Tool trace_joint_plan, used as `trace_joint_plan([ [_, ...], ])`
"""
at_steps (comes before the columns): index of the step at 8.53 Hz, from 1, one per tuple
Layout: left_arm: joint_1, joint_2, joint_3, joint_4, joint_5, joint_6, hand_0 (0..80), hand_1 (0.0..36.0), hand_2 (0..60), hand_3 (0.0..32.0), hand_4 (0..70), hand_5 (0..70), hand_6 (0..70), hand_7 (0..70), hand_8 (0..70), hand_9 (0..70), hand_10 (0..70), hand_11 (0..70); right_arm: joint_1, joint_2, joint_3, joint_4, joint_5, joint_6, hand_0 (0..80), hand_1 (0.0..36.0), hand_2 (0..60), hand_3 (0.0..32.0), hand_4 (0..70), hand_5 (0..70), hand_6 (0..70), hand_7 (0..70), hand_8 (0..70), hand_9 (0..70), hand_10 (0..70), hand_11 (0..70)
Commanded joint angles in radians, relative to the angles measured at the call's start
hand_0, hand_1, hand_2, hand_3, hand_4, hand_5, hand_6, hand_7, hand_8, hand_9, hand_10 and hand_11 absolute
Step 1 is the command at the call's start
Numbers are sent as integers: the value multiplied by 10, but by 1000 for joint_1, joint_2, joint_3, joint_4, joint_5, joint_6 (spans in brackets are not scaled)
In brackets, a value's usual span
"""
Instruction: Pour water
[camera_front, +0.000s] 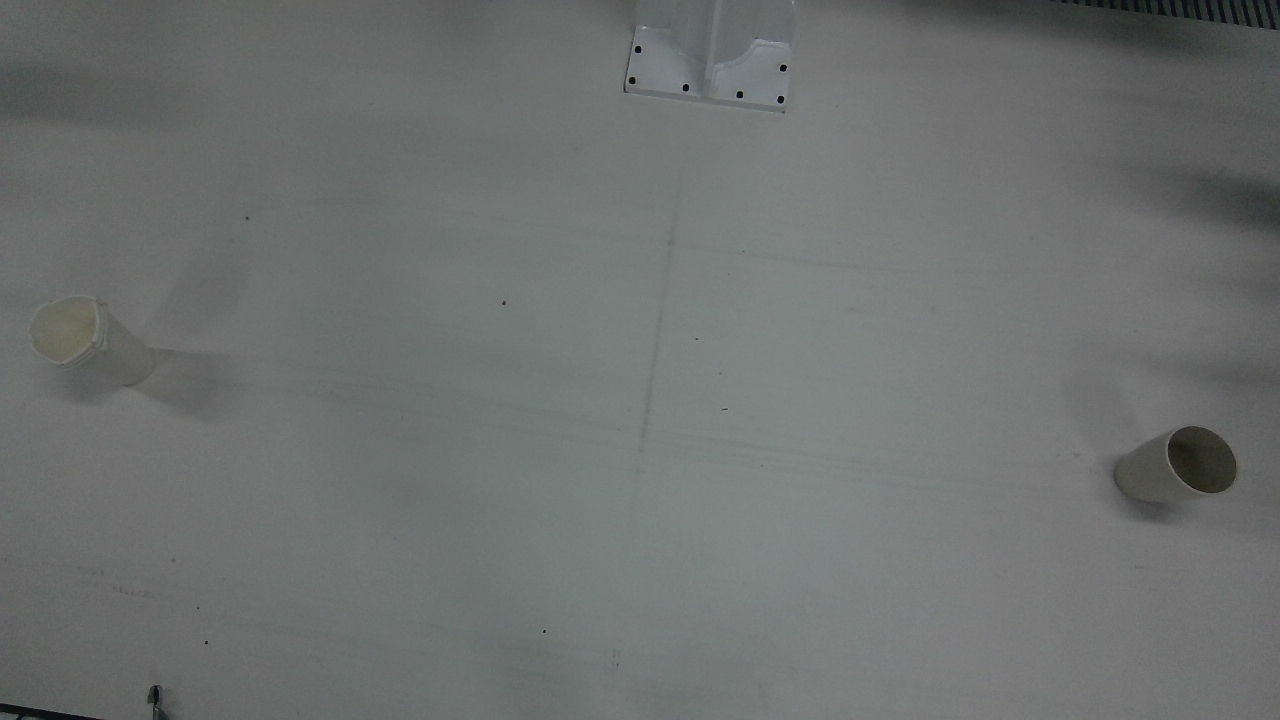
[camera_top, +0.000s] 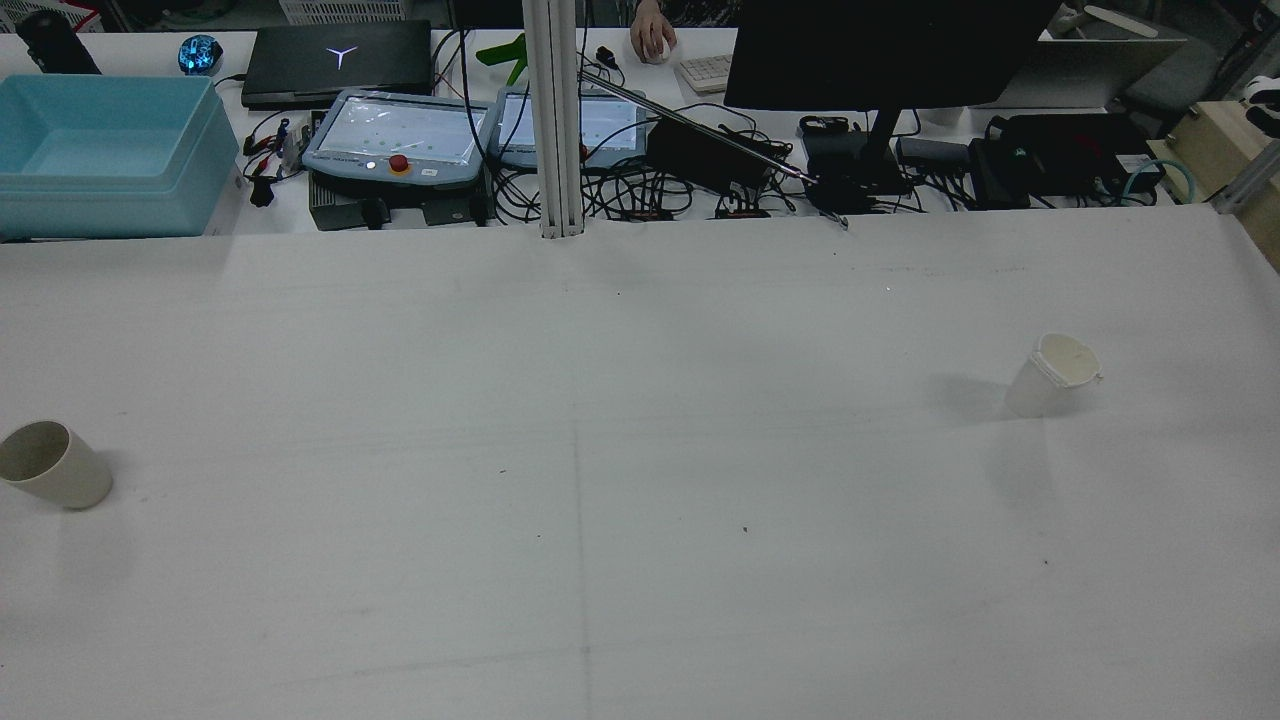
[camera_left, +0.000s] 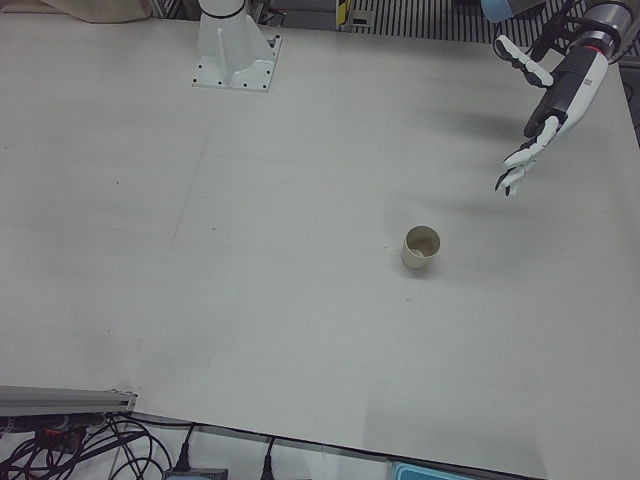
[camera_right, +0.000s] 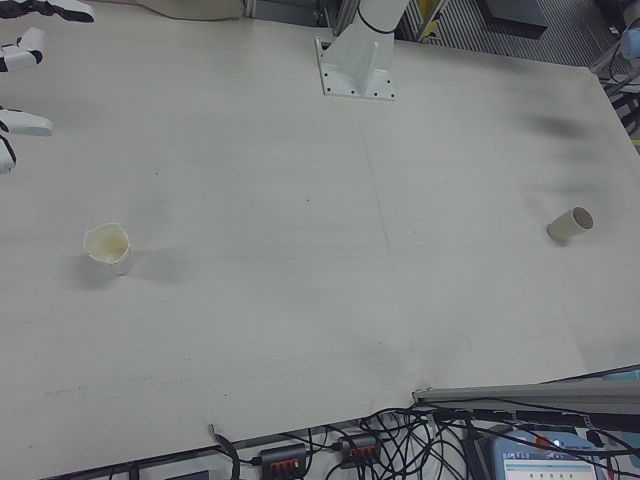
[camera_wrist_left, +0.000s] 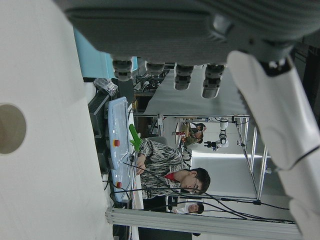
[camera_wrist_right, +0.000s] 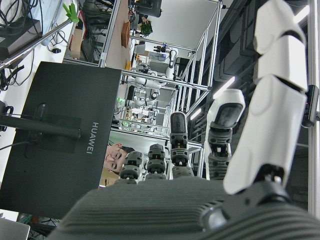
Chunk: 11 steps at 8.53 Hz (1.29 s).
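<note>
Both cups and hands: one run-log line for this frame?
left hand: open, holding nothing | right hand: open, holding nothing | beige cup: upright, untouched | white paper cup: upright, untouched, rim crumpled

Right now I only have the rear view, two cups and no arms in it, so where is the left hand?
Observer: The left hand hangs open above the table's far corner in the left-front view, clear of the beige cup.
Operator: Is that cup upright?
Observer: Yes, it stands upright, mouth up, nothing touching it.
Operator: And the right hand?
Observer: Only the fingertips of the right hand show at the right-front view's edge, spread apart and well away from the white paper cup.
</note>
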Motion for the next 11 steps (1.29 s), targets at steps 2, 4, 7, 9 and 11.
trace_joint_plan([
  [2, 0, 78, 177, -251, -19, 144, 493, 108, 14, 86, 45, 180, 1, 148, 30, 15, 38, 72, -44, -1, -68, 3, -2, -66, 533, 146, 168, 0, 487, 490, 203, 296, 108, 115, 75, 118],
  [4, 3, 77, 368, -480, -65, 238, 553, 224, 202, 84, 19, 188, 0, 145, 40, 19, 51, 100, -47, -9, -107, 5, -1, -26, 548, 233, 481, 0, 506, 529, 229, 343, 145, 166, 114, 179],
  [7, 9, 72, 405, -518, -55, 388, 606, 336, 448, 74, 1, 218, 0, 137, 24, 13, 16, 58, -92, -6, -150, 5, 6, -20, 540, 250, 600, 0, 682, 700, 458, 603, 348, 423, 344, 498],
  [9, 37, 8, 407, -492, -58, 416, 553, 289, 424, 82, 0, 194, 0, 121, 10, 10, 1, 30, -109, -6, -164, 5, 4, -37, 531, 230, 600, 0, 700, 700, 698, 700, 570, 700, 611, 700],
  [11, 112, -122, 524, -476, -70, 427, 497, 195, 288, 86, 17, 143, 0, 94, 0, 4, 0, 0, -116, -9, -162, 5, -1, -40, 524, 208, 600, 0, 700, 700, 680, 700, 566, 698, 608, 700],
])
